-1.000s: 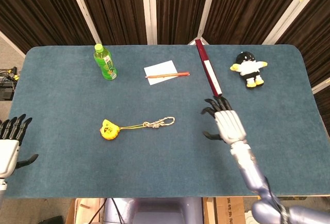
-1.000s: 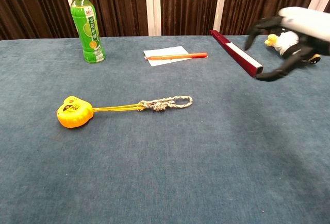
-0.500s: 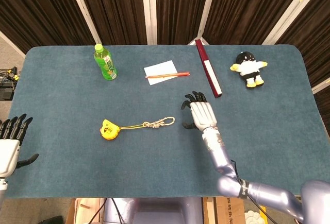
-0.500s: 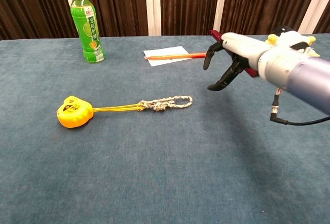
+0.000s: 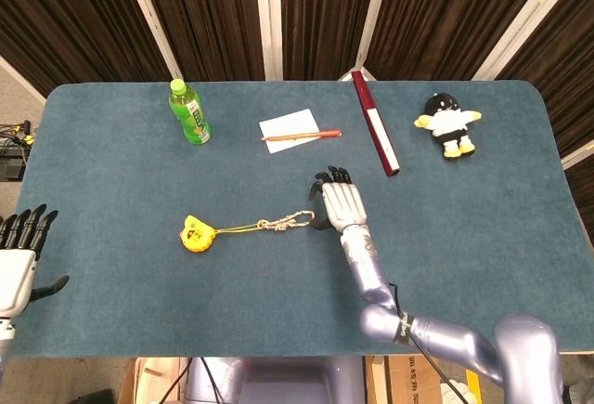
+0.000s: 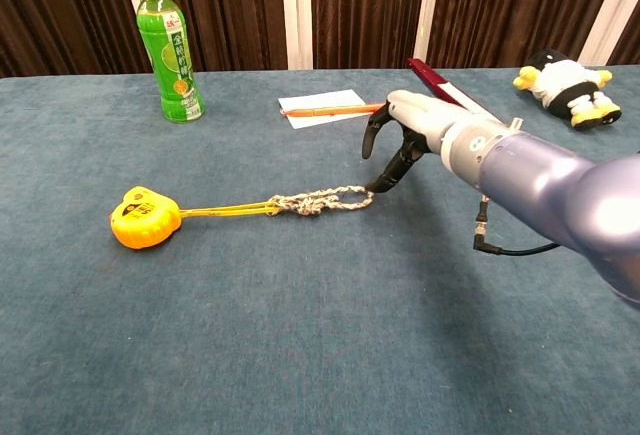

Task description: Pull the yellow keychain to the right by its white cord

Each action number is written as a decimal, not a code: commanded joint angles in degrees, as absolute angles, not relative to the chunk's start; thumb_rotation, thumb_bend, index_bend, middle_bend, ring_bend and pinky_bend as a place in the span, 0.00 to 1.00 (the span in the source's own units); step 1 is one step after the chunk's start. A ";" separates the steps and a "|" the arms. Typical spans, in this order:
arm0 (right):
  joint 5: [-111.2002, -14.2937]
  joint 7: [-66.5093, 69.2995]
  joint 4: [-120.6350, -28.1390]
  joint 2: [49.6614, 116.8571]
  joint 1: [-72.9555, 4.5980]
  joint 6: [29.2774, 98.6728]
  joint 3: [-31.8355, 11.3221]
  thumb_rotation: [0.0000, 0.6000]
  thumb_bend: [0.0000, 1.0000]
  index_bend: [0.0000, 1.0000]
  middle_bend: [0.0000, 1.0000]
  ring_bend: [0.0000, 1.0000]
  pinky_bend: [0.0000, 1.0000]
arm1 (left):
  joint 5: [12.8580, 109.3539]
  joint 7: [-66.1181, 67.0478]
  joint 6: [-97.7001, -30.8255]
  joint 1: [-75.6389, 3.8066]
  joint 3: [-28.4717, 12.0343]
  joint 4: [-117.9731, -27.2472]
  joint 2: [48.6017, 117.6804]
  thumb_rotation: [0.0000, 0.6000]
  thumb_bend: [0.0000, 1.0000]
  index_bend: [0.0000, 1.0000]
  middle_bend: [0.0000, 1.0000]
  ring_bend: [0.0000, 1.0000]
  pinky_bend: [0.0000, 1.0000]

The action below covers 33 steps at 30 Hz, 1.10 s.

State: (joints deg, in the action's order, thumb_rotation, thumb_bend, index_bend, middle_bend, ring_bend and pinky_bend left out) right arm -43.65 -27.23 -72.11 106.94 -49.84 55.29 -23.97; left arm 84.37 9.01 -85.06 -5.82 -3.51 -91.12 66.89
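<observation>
The yellow keychain (image 5: 195,235) (image 6: 143,218) lies on the blue table, left of centre. A thin yellow strap runs right from it to a knotted white cord (image 5: 288,222) (image 6: 322,200). My right hand (image 5: 340,202) (image 6: 408,127) hovers with spread fingers just right of the cord's looped end; its thumb tip sits at that end, and I cannot tell whether it touches. Nothing is in this hand. My left hand (image 5: 20,254) hangs open off the table's left edge, far from the keychain, seen only in the head view.
A green bottle (image 5: 189,112) (image 6: 170,50) stands at the back left. A white note with an orange pen (image 5: 302,134) (image 6: 343,109) lies behind the cord. A dark red flat box (image 5: 374,133) and a plush penguin (image 5: 447,124) (image 6: 563,85) lie at the back right.
My right hand has swept left across the table from beside the red box to the cord's right end. The keychain, cord and left hand have not moved.
</observation>
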 commanded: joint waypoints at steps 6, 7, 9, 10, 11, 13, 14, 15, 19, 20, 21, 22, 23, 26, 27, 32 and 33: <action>-42.45 -25.68 -66.28 110.00 -51.71 53.96 -24.57 1.00 0.25 0.55 0.26 0.04 0.02 | 83.73 8.59 -84.60 -5.91 -3.64 -90.98 66.81 1.00 0.00 0.00 0.00 0.00 0.00; -42.43 -25.46 -65.71 110.27 -51.82 53.83 -24.56 1.00 0.25 0.55 0.26 0.04 0.02 | 83.66 8.51 -84.53 -5.92 -3.65 -91.00 66.79 1.00 0.00 0.00 0.00 0.00 0.00; -42.50 -25.03 -64.80 110.75 -51.99 53.60 -24.46 1.00 0.26 0.55 0.26 0.04 0.02 | 83.58 8.37 -84.44 -5.93 -3.63 -91.04 66.74 1.00 0.00 0.00 0.00 0.00 0.00; -42.54 -24.81 -64.43 110.98 -52.06 53.51 -24.42 1.00 0.27 0.55 0.26 0.04 0.02 | 83.57 8.31 -84.42 -5.94 -3.64 -91.05 66.73 1.00 0.00 0.00 0.00 0.00 0.00; -42.56 -24.60 -64.09 111.21 -52.13 53.39 -24.37 1.00 0.27 0.55 0.26 0.04 0.02 | 83.59 8.25 -84.43 -5.95 -3.64 -91.06 66.71 1.00 0.00 0.00 0.00 0.00 0.00; -42.60 -24.38 -63.31 111.70 -52.29 53.23 -24.21 1.00 0.28 0.56 0.26 0.04 0.02 | 83.61 8.12 -84.43 -5.98 -3.65 -91.07 66.70 1.00 0.00 0.00 0.00 0.00 0.00; -42.59 -24.30 -62.92 111.94 -52.37 53.13 -24.14 1.00 0.28 0.56 0.26 0.04 0.02 | 83.59 8.03 -84.40 -5.99 -3.65 -91.08 66.68 1.00 0.00 0.00 0.00 0.00 0.00; -42.54 -24.24 -62.53 112.18 -52.47 52.98 -24.08 1.00 0.28 0.56 0.26 0.04 0.02 | 83.56 7.93 -84.37 -6.00 -3.66 -91.09 66.66 1.00 0.00 0.00 0.00 0.00 0.00; -42.56 -23.97 -61.36 112.87 -52.72 52.72 -23.94 1.00 0.31 0.56 0.26 0.04 0.02 | 83.36 7.51 -84.23 -5.99 -3.67 -91.11 66.56 1.00 0.00 0.00 0.00 0.00 0.00; -42.55 -23.90 -61.14 113.01 -52.75 52.69 -23.92 1.00 0.31 0.56 0.26 0.04 0.02 | 83.32 7.42 -84.18 -6.00 -3.66 -91.10 66.53 1.00 0.00 0.00 0.00 0.00 0.00; -42.55 -23.79 -60.89 113.18 -52.75 52.68 -23.88 1.00 0.31 0.56 0.26 0.04 0.02 | 83.26 7.27 -84.10 -6.01 -3.66 -91.10 66.48 1.00 0.00 0.00 0.00 0.00 0.00; -42.54 -23.76 -60.75 113.27 -52.75 52.67 -23.82 1.00 0.31 0.56 0.26 0.04 0.02 | 83.23 7.19 -84.08 -6.02 -3.66 -91.08 66.45 1.00 0.00 0.00 0.00 0.00 0.00; -42.52 -23.76 -60.61 113.36 -52.74 52.64 -23.76 1.00 0.31 0.56 0.26 0.04 0.02 | 83.21 7.11 -84.06 -6.02 -3.67 -91.07 66.41 1.00 0.00 0.00 0.00 0.00 0.00; -42.50 -23.62 -60.23 113.64 -52.75 52.61 -23.70 1.00 0.32 0.57 0.26 0.04 0.02 | 83.23 6.91 -84.10 -5.99 -3.64 -91.09 66.33 1.00 0.00 0.00 0.00 0.00 0.00; -42.50 -23.54 -60.07 113.75 -52.76 52.59 -23.72 1.00 0.32 0.57 0.26 0.04 0.02 | 83.24 6.85 -84.11 -5.98 -3.63 -91.10 66.31 1.00 0.00 0.00 0.00 0.00 0.00; -42.47 -23.24 -59.35 114.26 -52.86 52.33 -23.72 1.00 0.32 0.57 0.26 0.04 0.02 | 83.12 6.65 -84.03 -5.99 -3.62 -91.08 66.26 1.00 0.00 0.00 0.00 0.00 0.00; -42.51 -23.19 -59.27 114.33 -52.88 52.31 -23.72 1.00 0.32 0.57 0.26 0.04 0.02 | 83.09 6.62 -83.99 -6.00 -3.61 -91.09 66.25 1.00 0.00 0.00 0.00 0.00 0.00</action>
